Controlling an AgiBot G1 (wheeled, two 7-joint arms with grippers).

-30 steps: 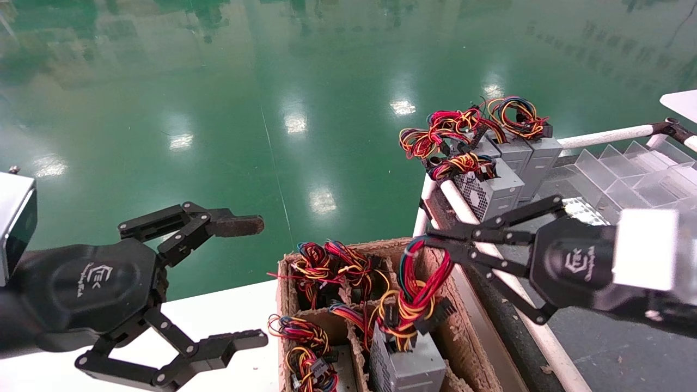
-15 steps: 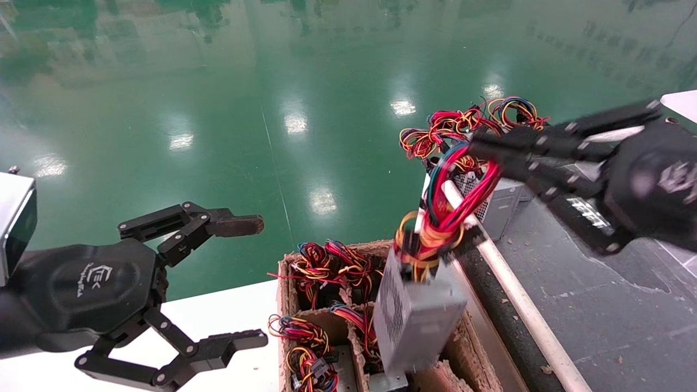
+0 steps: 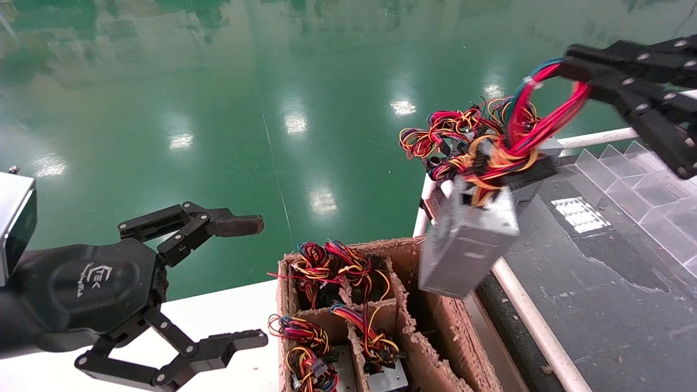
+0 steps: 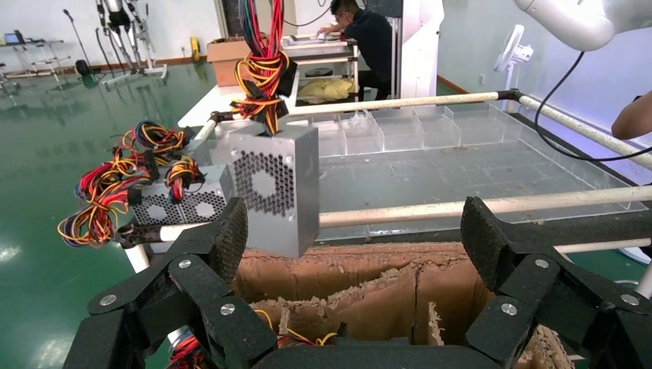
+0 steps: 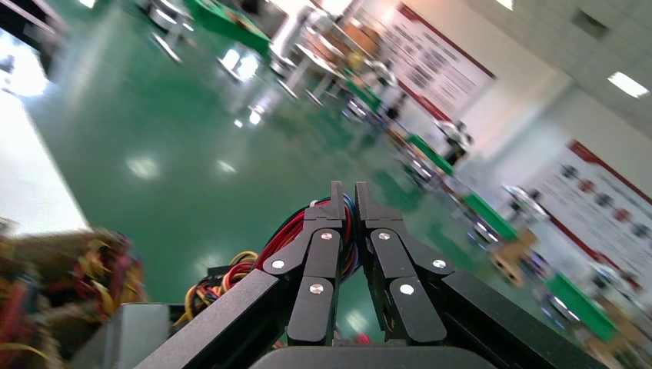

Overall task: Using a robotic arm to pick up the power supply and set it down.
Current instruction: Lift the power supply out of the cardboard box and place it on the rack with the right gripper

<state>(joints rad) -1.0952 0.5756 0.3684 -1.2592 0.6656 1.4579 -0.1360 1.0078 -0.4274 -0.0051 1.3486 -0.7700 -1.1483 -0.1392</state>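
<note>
The power supply (image 3: 467, 244), a small grey metal box, hangs tilted in the air over the far right corner of the cardboard box, beside the white rail. Its tall red-and-blue wire loop (image 3: 547, 106) rises to my right gripper (image 3: 570, 64), the robotic arm, which is shut on the loop at the upper right. The right wrist view shows the right gripper (image 5: 347, 201) with its jaws pinched on the red and blue wires (image 5: 288, 231). The left wrist view shows the power supply (image 4: 273, 184) dangling above the box wall. My left gripper (image 3: 257, 281) stays open and empty at the lower left.
A torn cardboard box (image 3: 430, 343) with dividers holds several other wired supplies (image 3: 318, 267). More grey supplies (image 4: 177, 204) sit at the end of the dark belt (image 3: 599, 283), bordered by a white rail (image 3: 536, 324). Clear plastic dividers (image 3: 642, 179) lie at the far right.
My right gripper has risen and swung away to the right, pulling the power supply by its wire loop out of its cardboard cell into the air. The left arm has not moved.
</note>
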